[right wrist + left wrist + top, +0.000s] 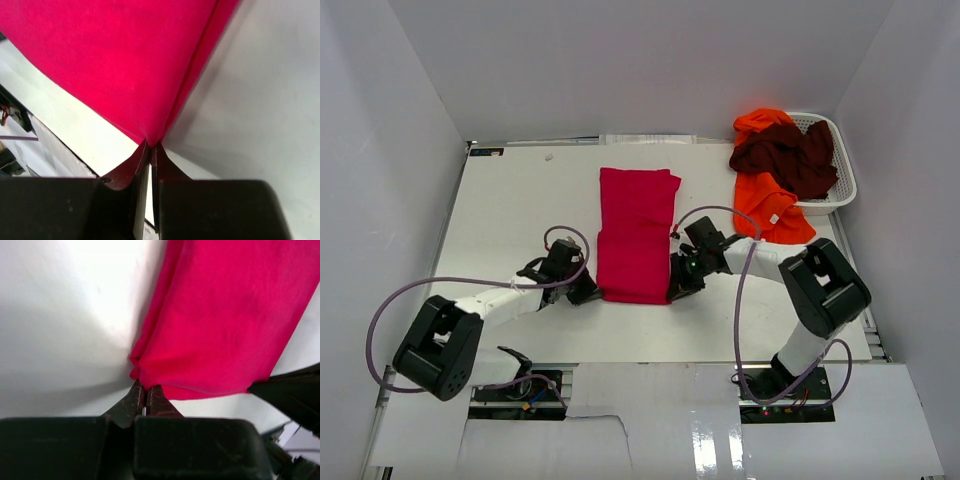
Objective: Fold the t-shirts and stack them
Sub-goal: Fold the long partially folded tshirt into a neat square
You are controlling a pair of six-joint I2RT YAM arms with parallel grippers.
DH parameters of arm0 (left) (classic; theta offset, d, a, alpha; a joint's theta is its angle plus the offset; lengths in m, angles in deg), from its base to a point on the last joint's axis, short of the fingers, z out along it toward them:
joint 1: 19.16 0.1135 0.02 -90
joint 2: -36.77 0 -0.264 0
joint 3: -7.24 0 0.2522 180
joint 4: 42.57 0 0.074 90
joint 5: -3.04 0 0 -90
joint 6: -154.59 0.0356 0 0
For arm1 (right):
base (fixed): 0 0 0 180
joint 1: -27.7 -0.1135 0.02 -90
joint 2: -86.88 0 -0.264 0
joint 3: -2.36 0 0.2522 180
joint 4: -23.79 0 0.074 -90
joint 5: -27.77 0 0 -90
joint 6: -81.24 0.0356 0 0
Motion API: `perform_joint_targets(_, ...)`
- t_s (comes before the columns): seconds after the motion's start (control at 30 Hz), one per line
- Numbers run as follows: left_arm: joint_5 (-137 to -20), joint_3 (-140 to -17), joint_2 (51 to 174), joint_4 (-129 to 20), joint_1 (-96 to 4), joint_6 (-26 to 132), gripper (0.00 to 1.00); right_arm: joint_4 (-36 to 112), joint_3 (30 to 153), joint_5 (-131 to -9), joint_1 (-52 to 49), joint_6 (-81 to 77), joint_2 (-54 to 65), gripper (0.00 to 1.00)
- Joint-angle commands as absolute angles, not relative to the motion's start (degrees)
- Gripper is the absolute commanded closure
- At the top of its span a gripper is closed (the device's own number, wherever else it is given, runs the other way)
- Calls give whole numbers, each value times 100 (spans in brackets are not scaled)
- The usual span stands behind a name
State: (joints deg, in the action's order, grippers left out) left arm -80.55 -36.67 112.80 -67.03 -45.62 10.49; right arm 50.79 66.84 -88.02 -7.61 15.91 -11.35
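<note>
A crimson-red t-shirt (635, 235) lies folded into a long strip down the middle of the table. My left gripper (592, 294) is shut on its near left corner (137, 371), and my right gripper (677, 289) is shut on its near right corner (152, 139). In both wrist views the red cloth (225, 320) (115, 65) spreads away from the pinched tips. A bright orange t-shirt (772, 207) with a small white label hangs over the rim of the white basket (842, 190). A dark maroon t-shirt (785, 158) is heaped on top of it.
The white mesh basket stands at the back right of the table. White walls close in the left, right and back sides. The right arm's black link (292, 395) shows at the right edge of the left wrist view.
</note>
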Motion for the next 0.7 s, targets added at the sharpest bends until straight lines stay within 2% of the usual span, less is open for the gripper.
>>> perform_joint_targets(0.0, -7975, -3395, 10753, -7240, -5165, 633, 100, 5425, 6133, -8649, -728, 1567, -438, 92)
perform_joint_targets(0.27, -8124, -3271, 9857, -7933, -6301, -229, 100, 5846, 5322, -8728, -772, 1945, 1005, 92)
perform_joint_targets(0.4, -8344, -3403, 9654, -8330, -6408, -335, 100, 6014, 5120, -8860, -869, 2121, 1568, 92)
perform_joint_targets(0.67, -8493, -3998, 9293, -9147, -6399, -387, 100, 6364, 5250, -8913, -1001, 2166, 1885, 92)
